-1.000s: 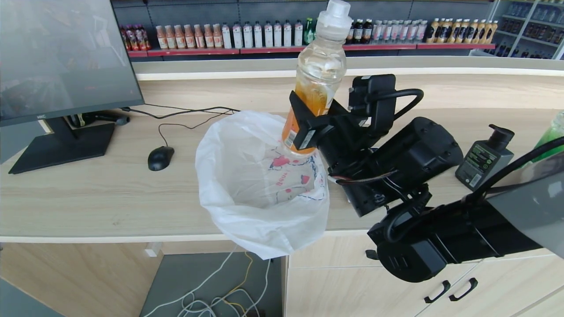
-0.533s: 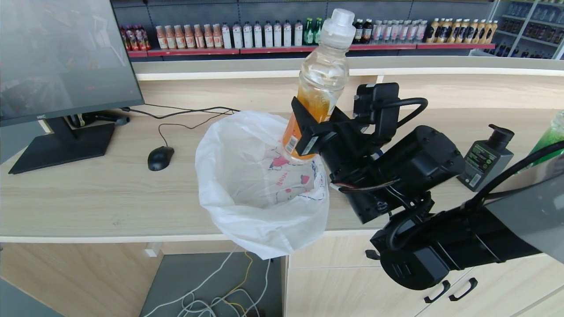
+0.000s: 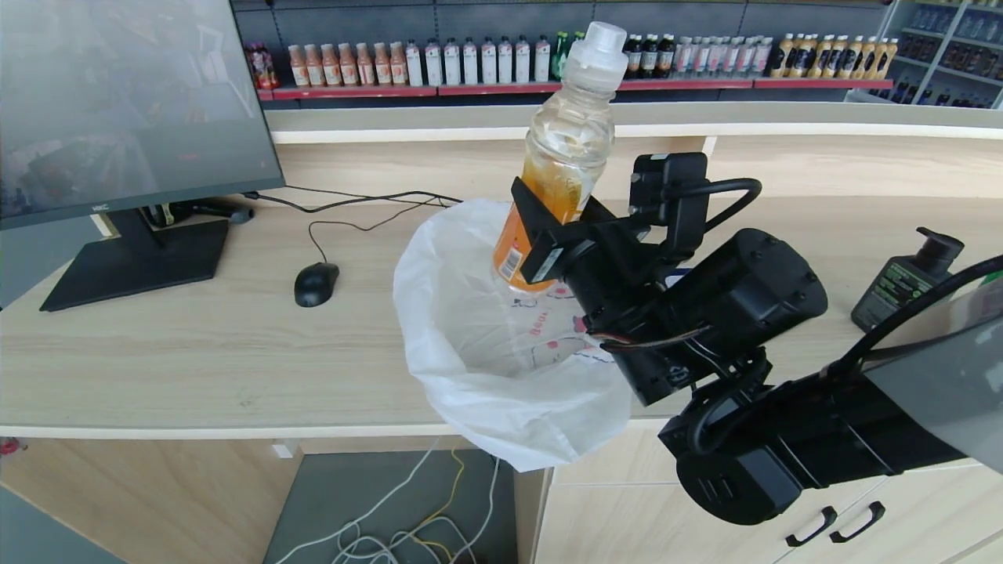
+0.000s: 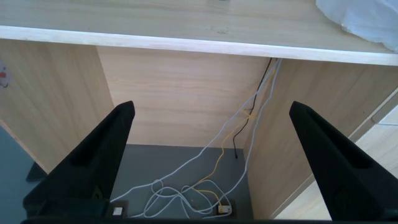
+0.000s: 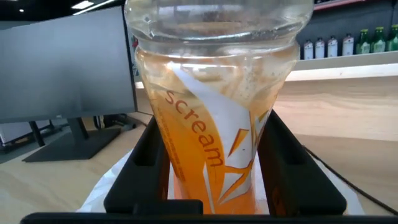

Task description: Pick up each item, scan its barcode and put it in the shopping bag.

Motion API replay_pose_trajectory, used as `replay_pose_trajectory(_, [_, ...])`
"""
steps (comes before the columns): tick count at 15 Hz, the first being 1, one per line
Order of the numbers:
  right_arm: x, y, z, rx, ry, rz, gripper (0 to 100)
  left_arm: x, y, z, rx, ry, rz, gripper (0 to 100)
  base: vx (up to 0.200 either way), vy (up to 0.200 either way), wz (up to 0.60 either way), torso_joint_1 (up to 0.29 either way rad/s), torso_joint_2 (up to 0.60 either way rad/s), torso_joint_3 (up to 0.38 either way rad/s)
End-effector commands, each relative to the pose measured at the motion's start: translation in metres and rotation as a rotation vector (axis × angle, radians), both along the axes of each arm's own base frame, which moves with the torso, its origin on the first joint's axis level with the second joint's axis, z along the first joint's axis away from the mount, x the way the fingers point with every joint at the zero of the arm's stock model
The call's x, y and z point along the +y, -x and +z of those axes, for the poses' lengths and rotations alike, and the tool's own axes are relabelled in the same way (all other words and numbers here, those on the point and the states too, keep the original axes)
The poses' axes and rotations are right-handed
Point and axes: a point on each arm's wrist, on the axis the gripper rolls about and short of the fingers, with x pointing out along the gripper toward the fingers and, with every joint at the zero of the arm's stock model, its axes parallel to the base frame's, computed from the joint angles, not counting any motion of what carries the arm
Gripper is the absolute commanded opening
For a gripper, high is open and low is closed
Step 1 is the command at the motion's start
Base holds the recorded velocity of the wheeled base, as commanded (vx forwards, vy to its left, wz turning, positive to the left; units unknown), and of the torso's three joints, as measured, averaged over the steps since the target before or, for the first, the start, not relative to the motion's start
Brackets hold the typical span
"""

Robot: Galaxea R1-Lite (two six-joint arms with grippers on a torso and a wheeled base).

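My right gripper (image 3: 541,227) is shut on an orange drink bottle (image 3: 558,168) with a white cap, holding it upright and slightly tilted over the far rim of the white shopping bag (image 3: 501,352). The bag stands open at the counter's front edge. In the right wrist view the bottle (image 5: 214,124) sits squeezed between both black fingers (image 5: 146,162), with the bag (image 5: 112,180) just below. My left gripper (image 4: 211,155) hangs open below the counter edge, facing the cabinet recess and loose cables.
A dark pump bottle (image 3: 901,278) stands on the counter (image 3: 196,352) to the right. A monitor (image 3: 125,102) on its stand, a black mouse (image 3: 316,283) and cables lie to the left. Shelves of bottles (image 3: 486,59) line the back wall.
The camera has shifted, so the whole scene sits further right in view. The right gripper with the bottle has moved sideways towards the bag's mouth.
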Motion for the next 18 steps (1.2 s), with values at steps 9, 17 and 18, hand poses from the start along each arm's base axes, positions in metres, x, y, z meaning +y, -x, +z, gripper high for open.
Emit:
replay_pose_trajectory(9, [-0.003, -0.001, -0.001, 0.019, -0.022, -0.004, 0, 0.000, 0.000, 0.000, -0.001, -0.002, -0.002, 100, 0.000, 0.067, 0.00, 0.000, 0.00, 0.000])
replay_pose_trajectory(17, [-0.005, -0.013, -0.015, 0.055, -0.015, -0.035, 0, 0.000, 0.000, 0.000, -0.001, -0.002, -0.003, 100, 0.000, 0.000, 0.00, 0.000, 0.00, 0.000])
replay_pose_trajectory(18, [-0.005, -0.018, -0.022, 0.069, -0.002, -0.045, 0, 0.000, 0.000, 0.000, -0.001, -0.002, -0.003, 100, 0.000, 0.000, 0.00, 0.000, 0.00, 0.000])
